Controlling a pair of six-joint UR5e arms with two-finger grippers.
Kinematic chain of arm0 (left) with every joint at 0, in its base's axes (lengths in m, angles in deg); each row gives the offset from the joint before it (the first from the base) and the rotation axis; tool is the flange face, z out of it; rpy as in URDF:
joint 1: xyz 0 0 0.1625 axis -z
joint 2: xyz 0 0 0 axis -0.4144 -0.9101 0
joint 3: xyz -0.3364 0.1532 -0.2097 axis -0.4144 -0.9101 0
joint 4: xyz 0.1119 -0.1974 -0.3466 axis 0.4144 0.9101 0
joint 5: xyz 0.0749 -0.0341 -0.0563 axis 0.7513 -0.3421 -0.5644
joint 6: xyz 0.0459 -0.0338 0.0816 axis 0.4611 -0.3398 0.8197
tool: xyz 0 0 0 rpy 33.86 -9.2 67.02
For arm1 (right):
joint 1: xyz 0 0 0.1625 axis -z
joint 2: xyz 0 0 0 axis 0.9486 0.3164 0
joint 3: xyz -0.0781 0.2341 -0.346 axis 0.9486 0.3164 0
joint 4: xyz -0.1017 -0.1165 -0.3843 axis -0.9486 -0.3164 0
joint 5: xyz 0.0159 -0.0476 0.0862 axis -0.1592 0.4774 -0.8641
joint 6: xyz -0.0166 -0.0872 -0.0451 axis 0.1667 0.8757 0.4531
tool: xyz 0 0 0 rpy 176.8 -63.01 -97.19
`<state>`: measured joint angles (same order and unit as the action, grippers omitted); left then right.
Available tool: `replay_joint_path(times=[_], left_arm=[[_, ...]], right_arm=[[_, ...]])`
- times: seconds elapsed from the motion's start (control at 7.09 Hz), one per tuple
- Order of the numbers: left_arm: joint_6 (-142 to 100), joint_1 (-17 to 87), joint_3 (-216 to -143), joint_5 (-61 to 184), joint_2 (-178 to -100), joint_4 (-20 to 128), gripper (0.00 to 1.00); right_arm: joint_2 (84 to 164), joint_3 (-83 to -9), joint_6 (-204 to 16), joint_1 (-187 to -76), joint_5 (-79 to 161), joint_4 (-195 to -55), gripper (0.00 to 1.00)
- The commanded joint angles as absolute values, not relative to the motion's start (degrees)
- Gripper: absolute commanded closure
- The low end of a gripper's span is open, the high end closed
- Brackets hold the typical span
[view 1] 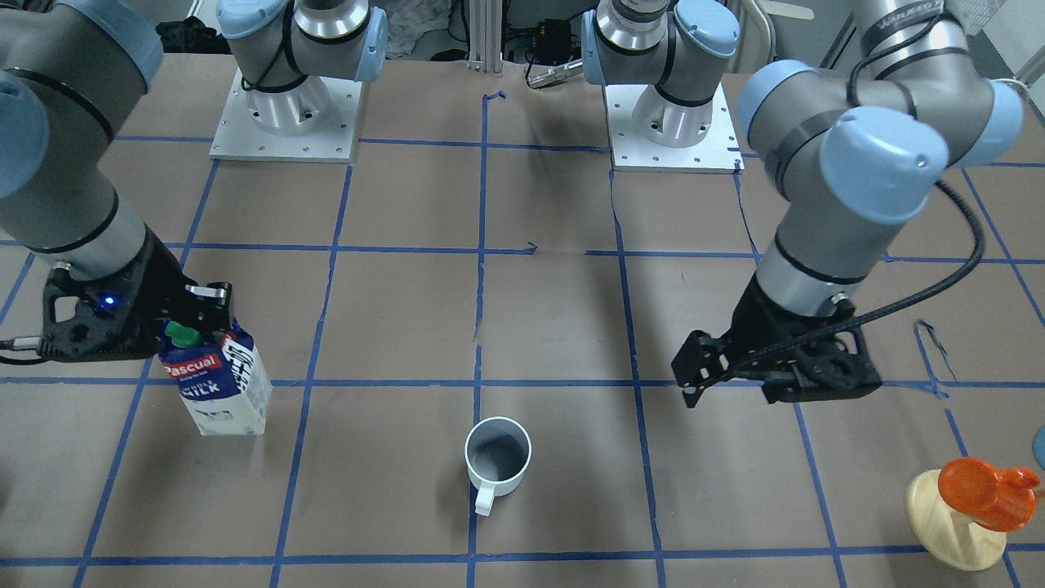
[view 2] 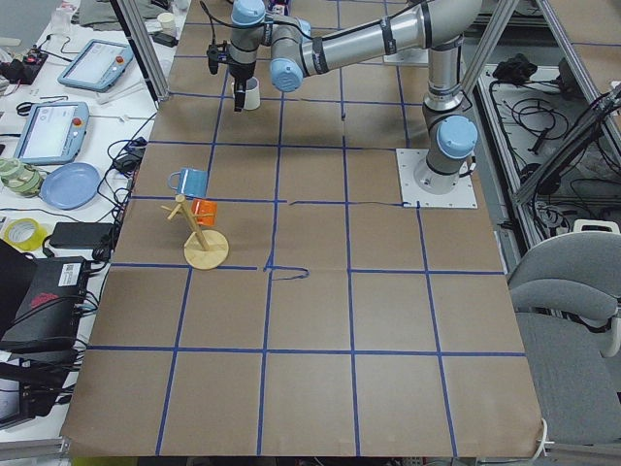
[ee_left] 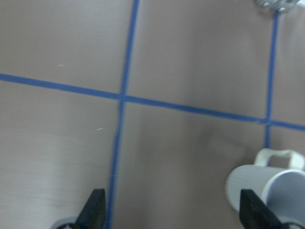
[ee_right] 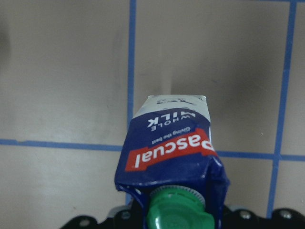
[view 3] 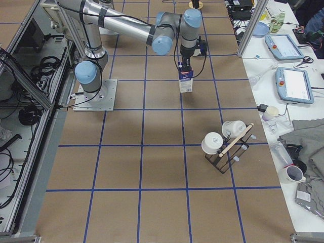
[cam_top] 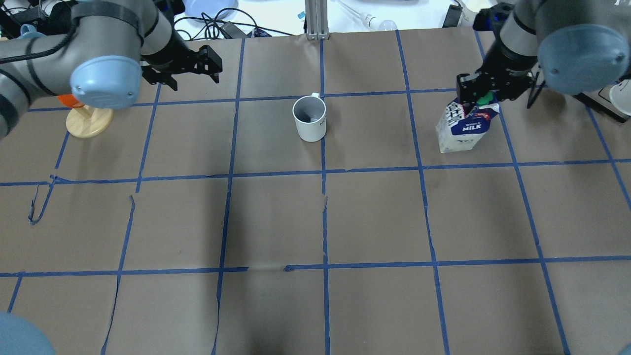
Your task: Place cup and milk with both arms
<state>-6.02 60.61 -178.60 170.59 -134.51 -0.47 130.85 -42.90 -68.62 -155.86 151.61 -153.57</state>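
With left claw (ee_left: 174, 214) agape, right claw (cam_top: 477, 94) clamps.

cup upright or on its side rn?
Upright. The cup stands on its base on the table, mouth up, grey inside visible from above, handle sticking out sideways.

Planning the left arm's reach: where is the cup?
Overhead, the cup stands upright on the centre tape line, between the left gripper and the milk carton.
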Motion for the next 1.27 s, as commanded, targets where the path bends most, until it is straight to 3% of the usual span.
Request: replay_joint_path(times=[0.0,0.28,0.85,0.99,1.13], left_arm=[[4.54,54.91,-178.53,173.65,-129.69,6.07,0.00],[4.67,54.80,-178.79,172.95,-123.29,11.95,0.00],[-2.35,59.95,-181.34,173.30,-120.18,14.54,0.00],[-2.80,61.46,-182.21,173.21,-120.27,14.45,0.00],[-3.41,61.56,-183.35,173.21,-119.66,14.36,0.00]], right_arm=[[121.09,-30.47,-80.85,-166.16,151.39,-151.99,0.91],[116.31,-26.99,-89.85,-170.86,149.04,-152.06,0.91],[113.58,-25.76,-95.69,-171.93,146.29,-152.76,0.92],[113.31,-25.41,-95.51,-171.93,146.29,-152.68,0.86],[113.13,-25.40,-95.51,-171.93,146.29,-152.67,0.73]])
